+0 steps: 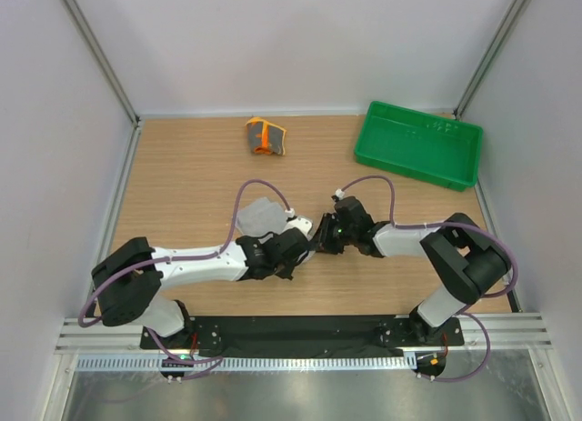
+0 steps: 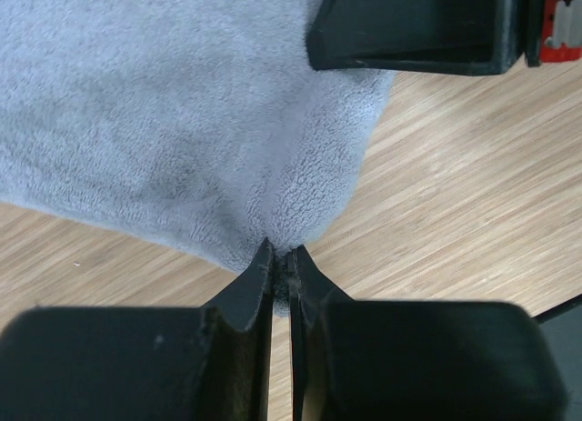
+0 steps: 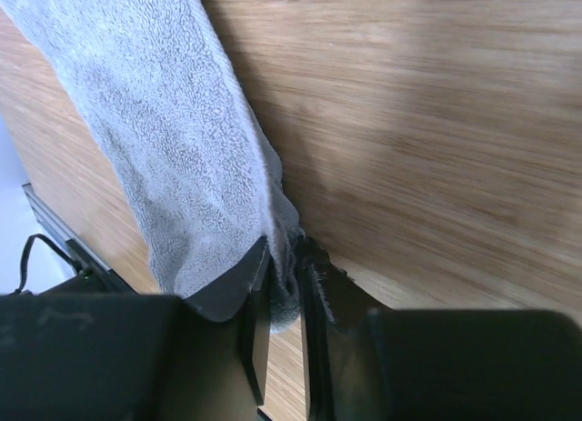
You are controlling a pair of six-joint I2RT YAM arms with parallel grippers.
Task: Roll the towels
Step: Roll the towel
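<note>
Gripping the plain light grey fleece towel (image 1: 260,215) for rolling.
I am clamping its edge in the left gripper (image 2: 280,255) and the right gripper (image 3: 286,265); next, I judge, both must turn together.

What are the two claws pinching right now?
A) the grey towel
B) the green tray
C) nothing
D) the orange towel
A: the left claw and the right claw are each shut on an edge of the grey towel; the orange towel lies far off, untouched.

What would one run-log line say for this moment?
left gripper: shut on grey towel corner | right gripper: shut on grey towel edge | patterned towel: lying apart at back
</note>
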